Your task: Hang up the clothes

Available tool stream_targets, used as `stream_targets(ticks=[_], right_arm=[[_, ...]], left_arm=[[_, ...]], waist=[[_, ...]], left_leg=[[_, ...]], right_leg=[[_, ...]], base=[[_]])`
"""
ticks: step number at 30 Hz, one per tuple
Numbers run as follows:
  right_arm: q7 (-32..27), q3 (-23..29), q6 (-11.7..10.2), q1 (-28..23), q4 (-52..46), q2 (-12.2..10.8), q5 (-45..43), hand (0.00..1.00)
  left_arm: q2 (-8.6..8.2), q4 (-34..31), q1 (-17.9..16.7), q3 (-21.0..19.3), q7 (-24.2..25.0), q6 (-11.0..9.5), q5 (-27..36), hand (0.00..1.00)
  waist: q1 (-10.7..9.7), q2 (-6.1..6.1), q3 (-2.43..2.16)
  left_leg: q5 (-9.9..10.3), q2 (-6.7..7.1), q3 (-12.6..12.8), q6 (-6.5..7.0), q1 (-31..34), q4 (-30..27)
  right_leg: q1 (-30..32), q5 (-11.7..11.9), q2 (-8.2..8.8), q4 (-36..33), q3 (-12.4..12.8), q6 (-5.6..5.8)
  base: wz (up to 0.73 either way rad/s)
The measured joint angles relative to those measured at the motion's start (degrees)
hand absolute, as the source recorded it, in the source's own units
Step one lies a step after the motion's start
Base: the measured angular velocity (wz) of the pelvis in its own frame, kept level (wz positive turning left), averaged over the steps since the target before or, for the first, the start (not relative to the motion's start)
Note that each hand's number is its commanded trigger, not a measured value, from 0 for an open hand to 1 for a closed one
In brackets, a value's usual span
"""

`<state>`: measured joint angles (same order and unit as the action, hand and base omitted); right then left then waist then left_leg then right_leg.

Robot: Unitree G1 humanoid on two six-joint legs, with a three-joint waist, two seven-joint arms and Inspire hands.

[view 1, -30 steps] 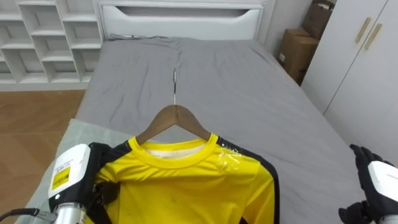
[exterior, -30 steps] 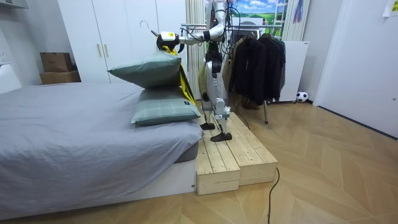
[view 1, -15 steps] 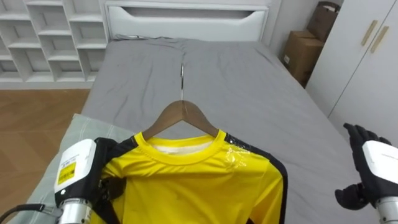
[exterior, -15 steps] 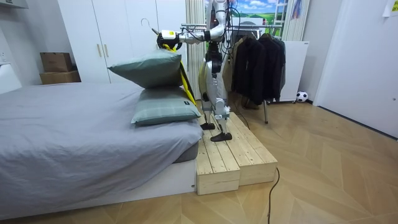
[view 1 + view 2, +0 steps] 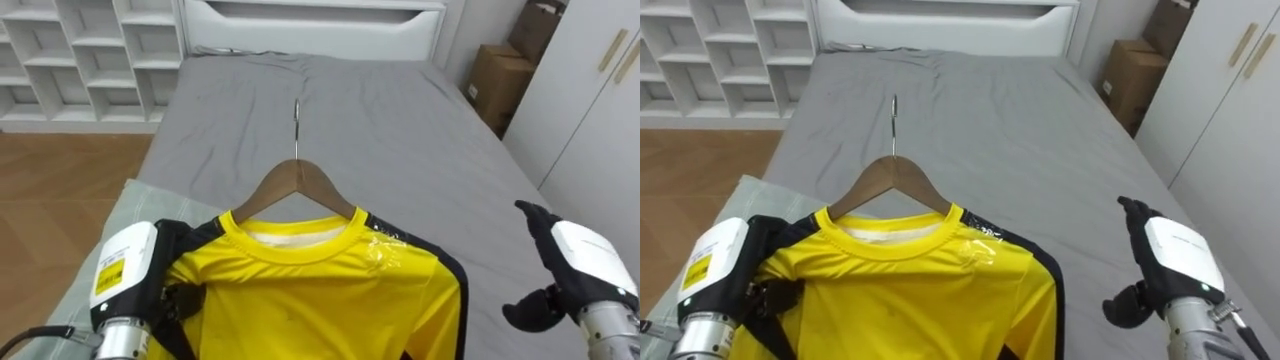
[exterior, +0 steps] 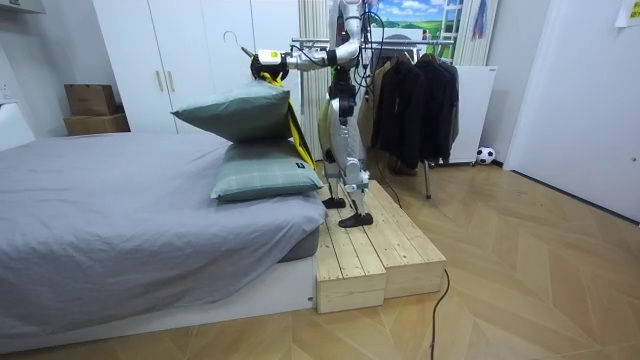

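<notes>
A yellow shirt (image 5: 310, 290) with black shoulders hangs on a wooden hanger (image 5: 297, 180) whose metal hook (image 5: 296, 125) points up. My left hand (image 5: 125, 275) is at the lower left, its dark fingers curled round the shirt's shoulder and the hanger's end, holding both in the air. My right hand (image 5: 570, 265) hovers to the shirt's right, apart from it, with straight fingers, the thumb spread, and nothing in it. In the room view I stand on a wooden platform (image 6: 370, 250) at the bed's foot, holding the shirt (image 6: 268, 65) out above the stacked pillows (image 6: 235, 110).
The grey bed (image 5: 400, 130) stretches ahead under the shirt, a pale green pillow (image 5: 110, 215) at its near left. White shelves (image 5: 80, 50) stand at the far left, cardboard boxes (image 5: 495, 75) and a white wardrobe (image 5: 600, 110) at the right. A clothes rack (image 6: 410, 95) with dark garments stands behind me.
My right hand has risen from the lower right edge and come inward toward the shirt. The view has shifted slightly; the left hand keeps its hold on the shirt.
</notes>
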<state>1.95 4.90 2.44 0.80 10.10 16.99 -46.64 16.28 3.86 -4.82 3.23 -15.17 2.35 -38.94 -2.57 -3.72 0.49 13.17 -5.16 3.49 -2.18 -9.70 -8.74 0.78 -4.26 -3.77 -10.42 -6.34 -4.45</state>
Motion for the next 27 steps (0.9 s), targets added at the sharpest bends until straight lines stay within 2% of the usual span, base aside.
stream_targets(ticks=[12,16,21,27], right_arm=[[4.1,-5.1,0.0,0.4,0.0,-0.7,6.2,0.00],[4.7,-6.1,0.0,0.4,0.0,-2.5,6.6,0.00],[5.1,-6.3,0.1,0.4,0.0,-3.9,6.8,0.00],[5.4,-8.0,0.1,0.5,0.0,-5.2,6.8,0.00]], left_arm=[[-0.46,-0.4,0.0,0.2,0.1,-0.1,-1.9,1.00],[-0.60,-0.4,0.0,0.2,0.1,0.0,-1.9,1.00],[-1.59,-0.4,0.0,0.2,0.1,0.1,-3.0,1.00],[-2.45,-0.3,0.0,0.3,0.1,0.2,-3.4,1.00]], waist=[[1.5,-0.07,0.01],[1.4,-0.13,0.03],[1.6,-0.16,0.05],[1.7,-0.58,0.52]], left_leg=[[0.0,-0.06,0.1,0.00,0.3,0.0],[0.0,-0.05,0.2,0.00,0.4,0.0],[0.0,-0.07,0.2,0.00,0.1,0.0],[0.0,0.01,0.2,0.00,-0.1,0.0]], right_leg=[[0.0,0.0,-0.08,0.8,0.0,0.06],[0.0,-0.1,-0.07,0.8,0.0,0.14],[-0.4,-0.1,-0.04,0.8,-0.1,0.21],[-0.7,-0.2,0.15,0.8,-0.4,0.24]], base=[[-0.01],[0.00],[0.01],[0.03]])
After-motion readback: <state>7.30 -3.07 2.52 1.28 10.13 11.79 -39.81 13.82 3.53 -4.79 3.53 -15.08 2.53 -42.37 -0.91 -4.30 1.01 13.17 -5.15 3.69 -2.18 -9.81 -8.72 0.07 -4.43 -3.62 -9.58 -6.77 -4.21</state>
